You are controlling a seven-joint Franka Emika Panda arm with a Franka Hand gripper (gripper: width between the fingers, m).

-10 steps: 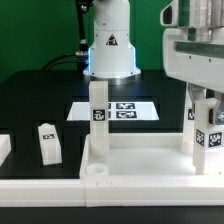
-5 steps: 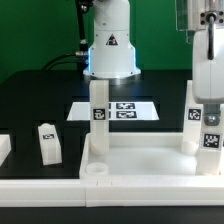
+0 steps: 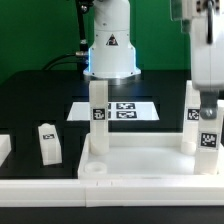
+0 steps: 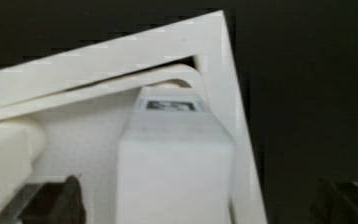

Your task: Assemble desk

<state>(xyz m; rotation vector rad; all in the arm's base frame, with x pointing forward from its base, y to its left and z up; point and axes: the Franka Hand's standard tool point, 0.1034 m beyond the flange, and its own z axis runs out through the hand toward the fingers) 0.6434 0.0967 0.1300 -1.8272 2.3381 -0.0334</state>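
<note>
**Third leg standing in a near corner socket**

The tabletop (image 3: pixel 130 160) lies upside down on the worktop (image 3: pixel 40 100), so its sockets face up. Two legs (image 3: pixel 98 115) stand in the far corners. A third leg (image 3: pixel 208 135) stands in a near corner, released by the tool (image 3: pixel 207 108). The fourth leg (image 3: pixel 48 142) waits beside the tabletop.

Low exterior view faces the tabletop (image 3: pixel 140 160); wrist view looks closely onto it.
</note>
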